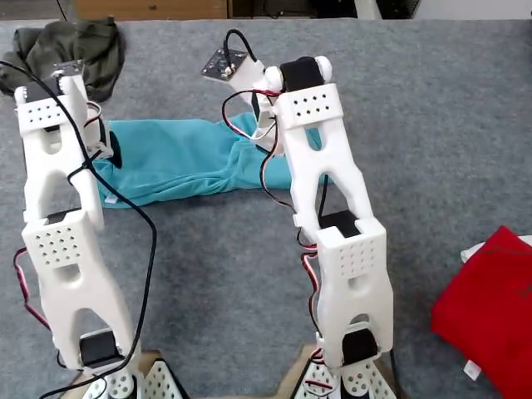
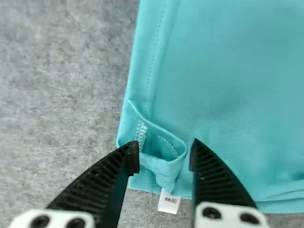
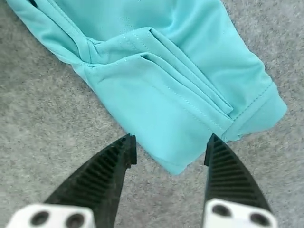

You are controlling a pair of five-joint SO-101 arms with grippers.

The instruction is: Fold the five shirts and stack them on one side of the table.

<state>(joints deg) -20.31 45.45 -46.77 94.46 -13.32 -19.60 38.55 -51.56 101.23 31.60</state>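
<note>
teal shirt (image 1: 183, 162): lies flat on the bench (image 1: 432, 125) as a long folded strip, running crosswise between the far ends of the two arms, in the far half of the bench.
left claw (image 2: 165, 153): partly open, grips nothing. low over the strip's left end, one finger on either side of a folded hem corner, so the cloth sits right in the gap. cannot tell if the fingertips touch the fabric.
white tag (image 2: 169, 201): sewn label sticking out of the shirt edge beside that hem corner, between the two fingers, lying on the grey bench surface.
right claw (image 3: 171, 142): also partly open, nothing held. over the strip's right end, where a sleeve cuff and a few stacked folds lie. the nearest cloth corner pokes into the gap between the fingers, bare bench under the rest of the gap.
left arm (image 1: 58, 208): stretched out along the left side of the bench, wrist above the shirt's left end.
right arm (image 1: 332, 191): stretched up the middle, wrist above the shirt's right end, covering part of it in the high view.
green shirt (image 1: 79, 50): dark olive, crumpled in a heap at the far left corner, apart from the teal shirt.
red shirt (image 1: 490, 307): at the right edge near the front, well apart from both claws and the teal shirt.
</note>
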